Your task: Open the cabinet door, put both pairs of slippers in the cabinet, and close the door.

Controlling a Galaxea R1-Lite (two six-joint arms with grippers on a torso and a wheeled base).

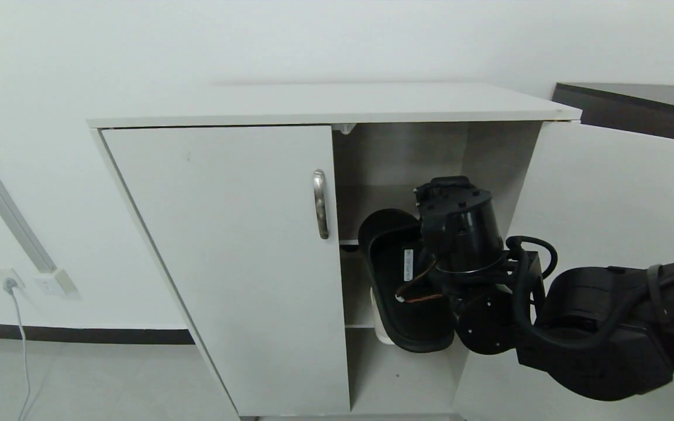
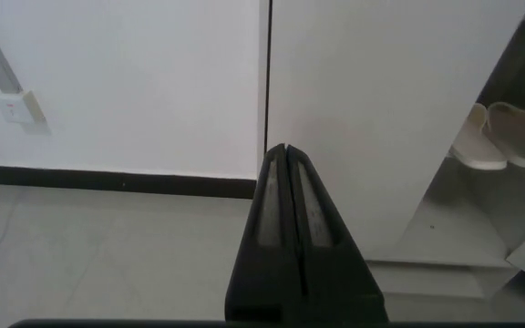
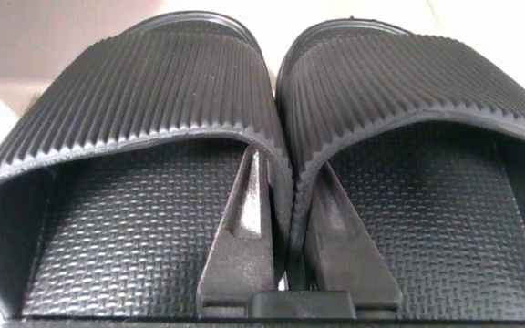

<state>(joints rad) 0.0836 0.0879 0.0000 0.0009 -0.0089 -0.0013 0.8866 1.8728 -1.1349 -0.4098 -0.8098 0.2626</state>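
The black slippers (image 3: 162, 118) looked matt rubber, ribbed and pebbled; the cabinet (image 1: 337, 105) smooth white laminate, its handle (image 1: 320, 204) brushed metal.

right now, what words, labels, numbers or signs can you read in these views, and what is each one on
No text can be read.
white label next to the black slippers: print too small to read; I cannot tell what it is stuck to.
cabinet, wall socket, white slippers: no words, numbers or signs visible.

pale slippers (image 2: 492, 138) sit on lower shelf (image 1: 356, 325) in cabinet (image 1: 220, 263), cab. standing on floor (image 2: 108, 255).
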